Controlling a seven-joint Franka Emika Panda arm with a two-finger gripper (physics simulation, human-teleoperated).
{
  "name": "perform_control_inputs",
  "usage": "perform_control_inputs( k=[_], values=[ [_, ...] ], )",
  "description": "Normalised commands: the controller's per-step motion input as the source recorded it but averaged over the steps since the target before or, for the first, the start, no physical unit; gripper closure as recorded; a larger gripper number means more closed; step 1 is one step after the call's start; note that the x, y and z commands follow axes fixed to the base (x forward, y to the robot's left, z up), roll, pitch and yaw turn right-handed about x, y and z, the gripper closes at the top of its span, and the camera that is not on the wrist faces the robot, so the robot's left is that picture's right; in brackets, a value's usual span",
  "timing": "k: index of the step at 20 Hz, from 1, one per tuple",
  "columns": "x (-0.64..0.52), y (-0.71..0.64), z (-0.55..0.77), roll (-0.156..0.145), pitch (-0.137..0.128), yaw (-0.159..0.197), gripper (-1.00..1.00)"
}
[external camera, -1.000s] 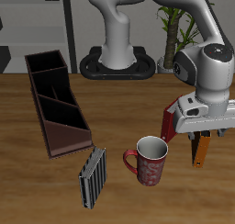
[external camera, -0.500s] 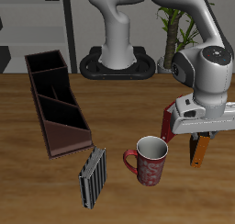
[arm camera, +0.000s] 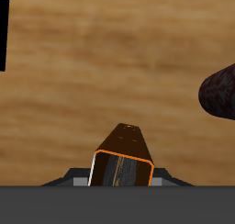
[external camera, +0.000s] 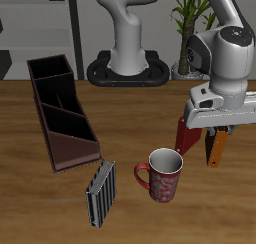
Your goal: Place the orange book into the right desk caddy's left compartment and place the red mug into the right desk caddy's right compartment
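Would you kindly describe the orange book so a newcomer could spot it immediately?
Start at the robot's claw, raised above the wooden table beside the red mug. The orange book hangs upright in it, the only bright orange cover; the dark red book stands beside it.

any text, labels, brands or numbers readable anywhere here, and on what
None can be read in either view.
Orange book: plain cover, no title showing.
Red mug: pale speckles only, no lettering.
Striped book: grey and black stripes, no words.
Caddy: plain dark walls.
Gripper and arm: no markings legible.
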Motion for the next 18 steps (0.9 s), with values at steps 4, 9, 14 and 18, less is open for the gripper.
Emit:
perform_control_inputs(
  k=[4, 9, 14, 18],
  values=[
    [-0.41, -0.41, 1.03, 0.050, -0.054, -0.029, 1.00],
    [-0.35, -0.28, 0.58, 0.072, -0.041, 0.080, 1.00],
    [-0.31, -0.59, 0.66, -0.004, -0.047, 0.006, 1.00],
    [-0.31, -0.60, 0.44, -0.017, -0.022, 0.032, 1.00]
  ],
)
